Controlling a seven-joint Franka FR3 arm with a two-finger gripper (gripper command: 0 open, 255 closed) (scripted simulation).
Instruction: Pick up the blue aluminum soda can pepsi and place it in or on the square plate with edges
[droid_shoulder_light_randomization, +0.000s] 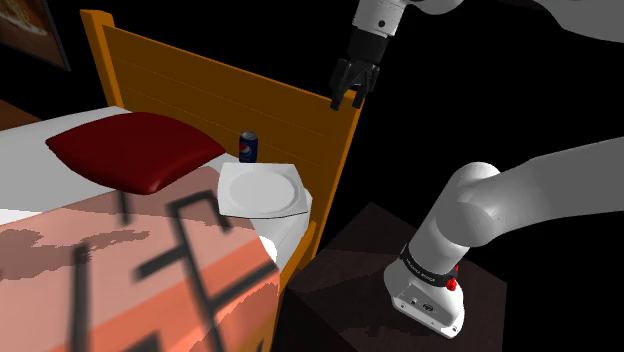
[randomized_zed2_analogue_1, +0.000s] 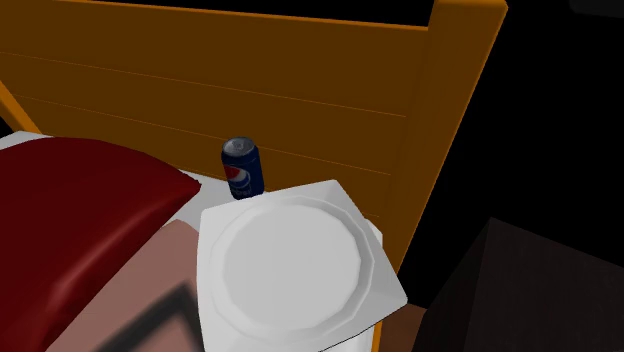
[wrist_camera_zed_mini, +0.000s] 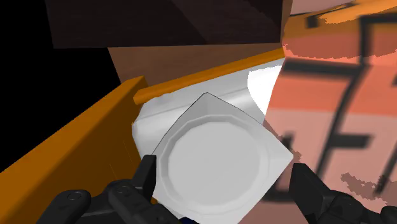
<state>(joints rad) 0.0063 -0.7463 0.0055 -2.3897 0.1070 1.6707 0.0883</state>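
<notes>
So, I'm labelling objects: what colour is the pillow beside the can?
Dark red pillow, best in the shoulder view.

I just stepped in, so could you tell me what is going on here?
The white robot arm's black end effector hangs open and empty above the bed. The blue soda can stands upright, ungrasped, on the bed beside the white square plate, between it and the orange headboard. The plate holds nothing yet.
</notes>
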